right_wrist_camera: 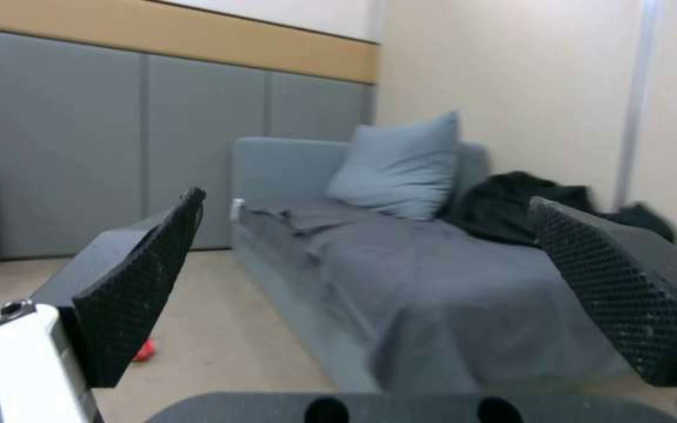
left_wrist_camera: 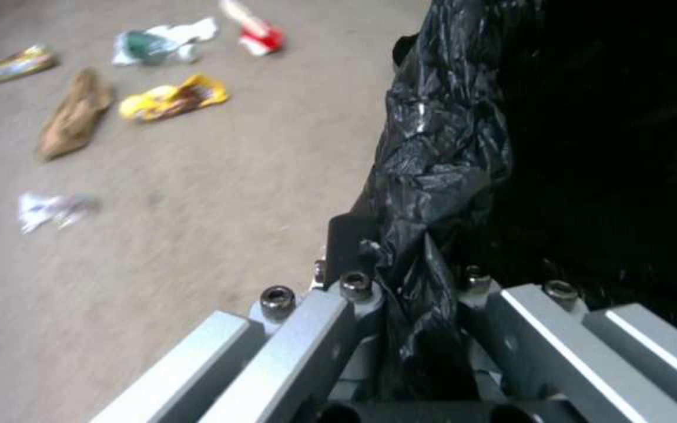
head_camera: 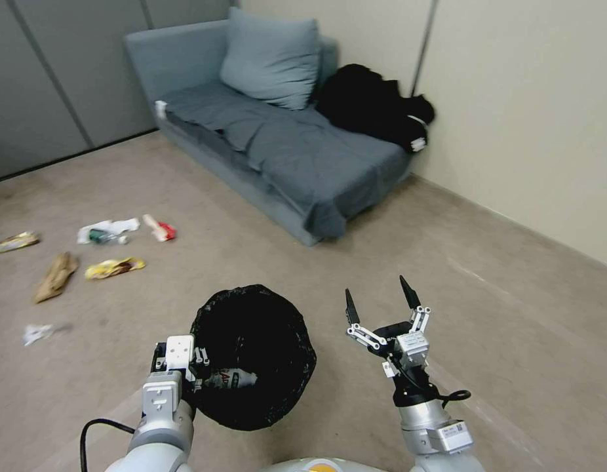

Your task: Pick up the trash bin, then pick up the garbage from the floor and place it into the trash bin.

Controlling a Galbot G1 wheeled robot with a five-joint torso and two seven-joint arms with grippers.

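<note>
The trash bin (head_camera: 264, 341), lined with a glossy black bag (left_wrist_camera: 448, 147), is right in front of me. My left gripper (head_camera: 200, 370) (left_wrist_camera: 413, 276) is shut on its near-left rim, pinching the liner. A white piece with red print (head_camera: 234, 379) lies inside. My right gripper (head_camera: 382, 303) (right_wrist_camera: 378, 294) hovers open to the right of the bin, holding nothing. Garbage lies on the floor to the left: a bottle (head_camera: 107, 231) (left_wrist_camera: 158, 44), carton (head_camera: 159, 228) (left_wrist_camera: 256, 35), yellow wrapper (head_camera: 115, 267) (left_wrist_camera: 173, 97), brown paper bag (head_camera: 54, 275) (left_wrist_camera: 76, 114), foil wrapper (head_camera: 12, 242) (left_wrist_camera: 13, 63) and tissue (head_camera: 40, 332) (left_wrist_camera: 53, 208).
A grey sofa (head_camera: 284, 151) (right_wrist_camera: 401, 276) with a cushion (head_camera: 271, 59) and a black bundle (head_camera: 372, 105) stands against the far wall. Grey wall panels (head_camera: 48, 85) close the left side. Bare beige carpet (head_camera: 513, 314) stretches to my right and between me and the litter.
</note>
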